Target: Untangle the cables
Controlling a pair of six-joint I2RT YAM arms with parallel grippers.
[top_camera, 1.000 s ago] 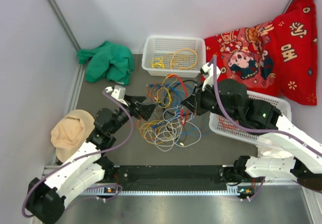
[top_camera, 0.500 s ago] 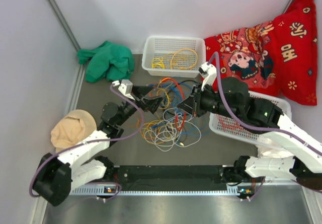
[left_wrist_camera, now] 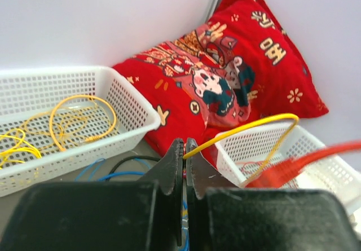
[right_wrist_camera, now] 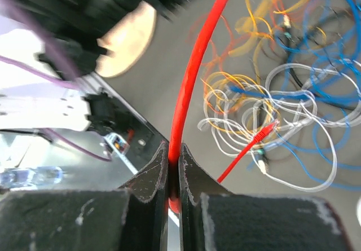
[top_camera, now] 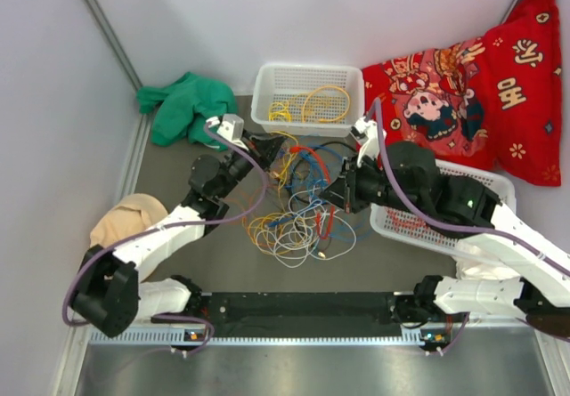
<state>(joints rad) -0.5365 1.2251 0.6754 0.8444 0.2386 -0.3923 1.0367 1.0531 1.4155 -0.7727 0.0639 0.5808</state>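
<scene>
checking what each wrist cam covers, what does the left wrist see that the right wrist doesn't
Only left wrist: the left gripper shut on a yellow cable, a basket with more yellow cable, a second basket and a pillow. Only right wrist: the right gripper shut on a red cable, the tangle and a cloth. Both: blue cables, and probably that red cable, blurred in the left wrist view.

the cables [top_camera: 298,214] lie on the table [top_camera: 356,267] as one loose, tangled heap of yellow, orange, blue, red and white loops; one yellow cable [left_wrist_camera: 242,130] is pinched in the left tool [left_wrist_camera: 184,155], one red cable [right_wrist_camera: 194,76] in the right tool [right_wrist_camera: 172,166]
</scene>
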